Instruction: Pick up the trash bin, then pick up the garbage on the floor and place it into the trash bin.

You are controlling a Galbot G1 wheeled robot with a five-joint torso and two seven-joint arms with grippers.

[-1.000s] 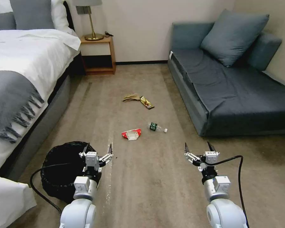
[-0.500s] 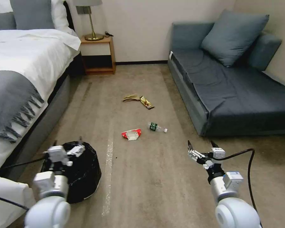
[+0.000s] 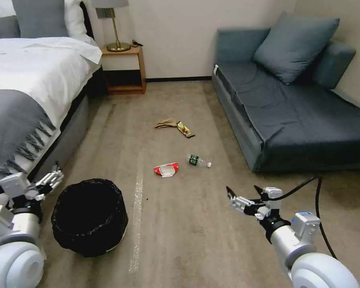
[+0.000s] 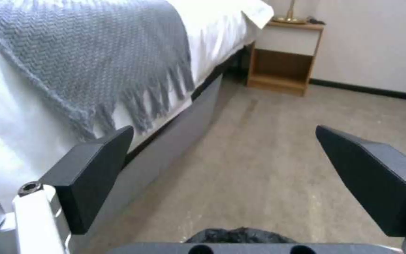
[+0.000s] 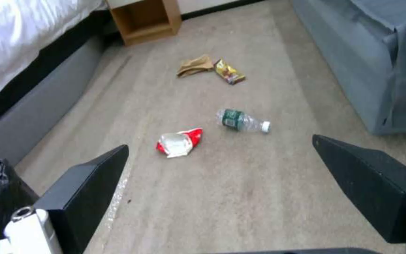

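While both sets of jaws stand apart and hold nothing, the left gripper (image 3: 48,179) hangs beside the bed (image 3: 32,76), one trash bin (image 3: 89,216) just to its right. Ahead of the right gripper (image 3: 244,192), four pieces lie on the floor (image 3: 188,232): red-white wrapper (image 3: 166,169), bottle (image 3: 198,161), then snack wrapper (image 3: 185,129) and tan paper (image 3: 165,123).

One trash bin (image 3: 89,216) is standing on the floor. Four pieces of garbage are lying there: one bottle (image 3: 198,161), two wrappers (image 3: 166,169) (image 3: 185,129) and one crumpled paper (image 3: 165,123).
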